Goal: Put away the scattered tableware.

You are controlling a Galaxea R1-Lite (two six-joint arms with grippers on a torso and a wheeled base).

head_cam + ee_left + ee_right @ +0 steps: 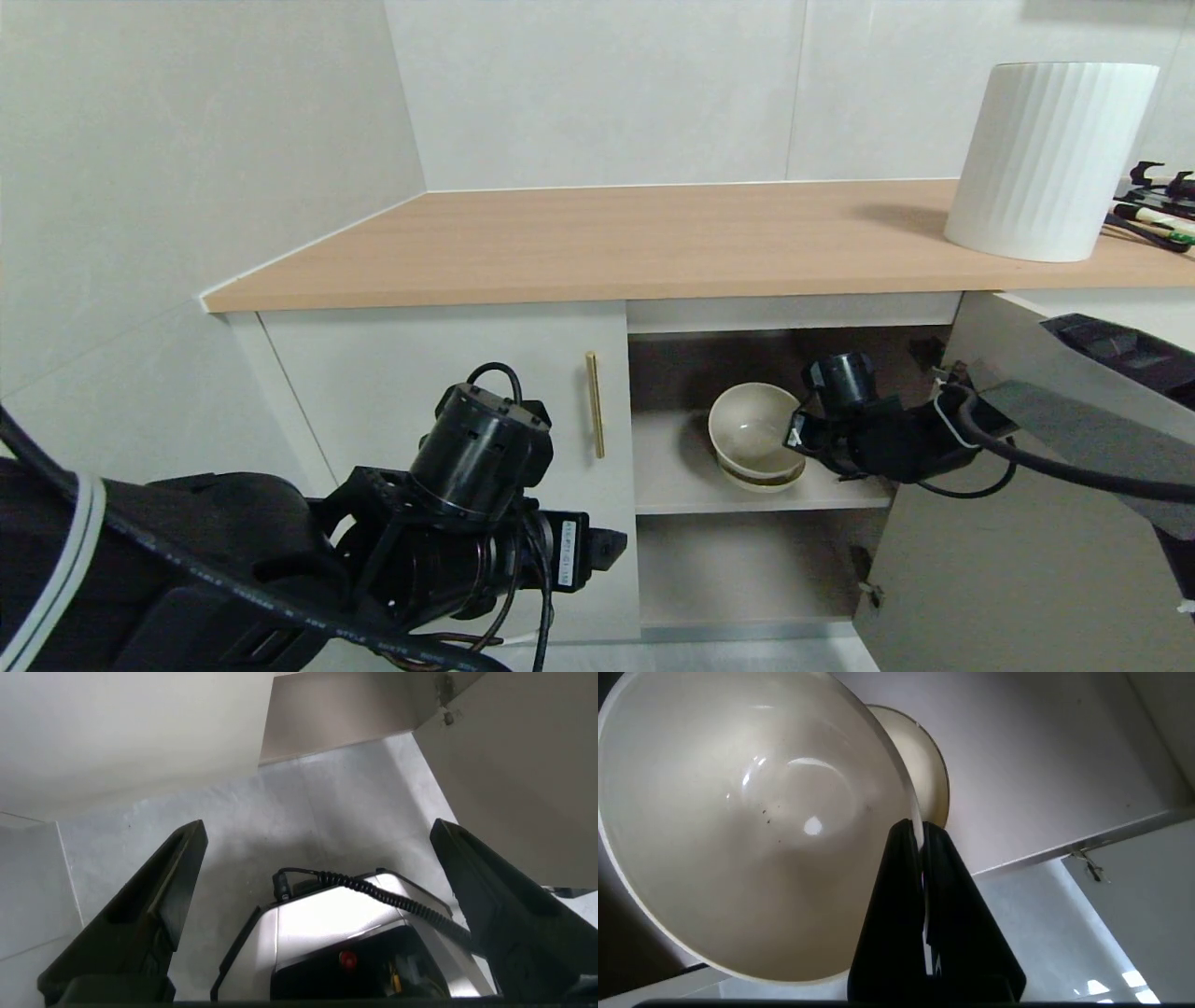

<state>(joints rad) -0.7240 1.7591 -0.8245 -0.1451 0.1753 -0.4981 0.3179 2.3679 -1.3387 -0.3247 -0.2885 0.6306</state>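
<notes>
Right jaws clamp the tilted bowl by its rim.

Cream bowl; white ribbed container; light wood countertop; gold handle.

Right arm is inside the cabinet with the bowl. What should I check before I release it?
1. Grip: the right gripper pinches the bowl by its rim. Ok.
2. Placement: the bowl is inside the cabinet, over the upper shelf. Ok.
3. Seating: the bowl is tilted over a second bowl, and contact between them is unclear. Cannot tell.
4. Level for release: the bowl's opening leans toward the front. Not ok.
5. Exit path: the cabinet door stands open beside the arm. Ok.
6. Left gripper: open, empty, low outside the cabinet. Ok.
</notes>
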